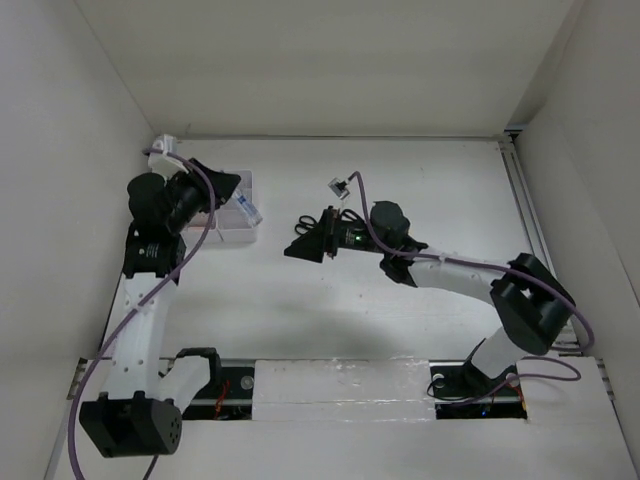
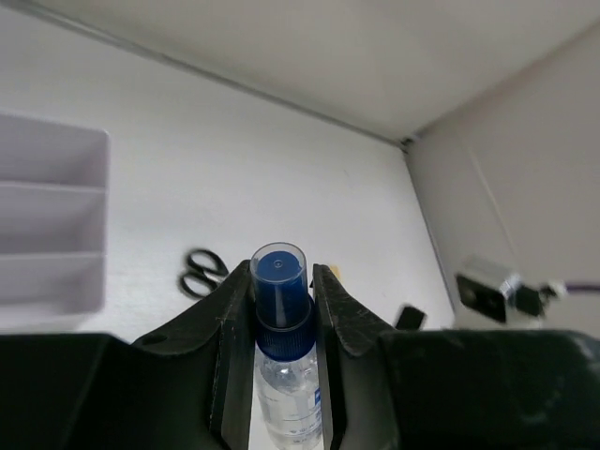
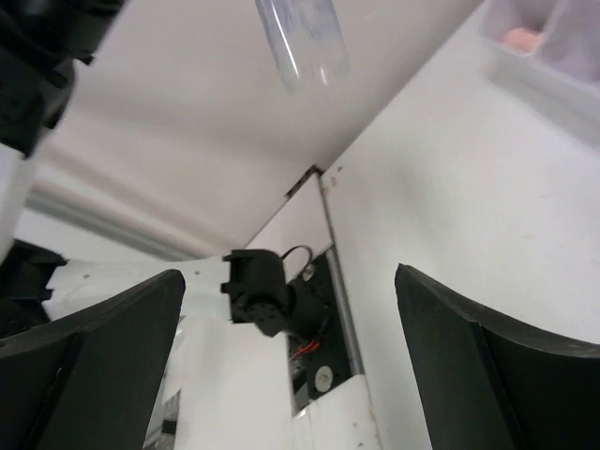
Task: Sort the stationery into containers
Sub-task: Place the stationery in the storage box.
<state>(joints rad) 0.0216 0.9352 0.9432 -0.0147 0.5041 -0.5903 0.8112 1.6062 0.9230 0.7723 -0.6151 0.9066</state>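
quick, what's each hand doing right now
left hand: closed on the blue-capped clear tube
right hand: open, holding nothing

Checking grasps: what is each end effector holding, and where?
The left end effector grips the blue-capped bottle at its neck; the right end effector holds nothing.

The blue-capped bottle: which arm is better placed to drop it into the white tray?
Left. The left gripper is shut on the bottle at the edge of the tray; the right gripper is open, empty and out mid-table.
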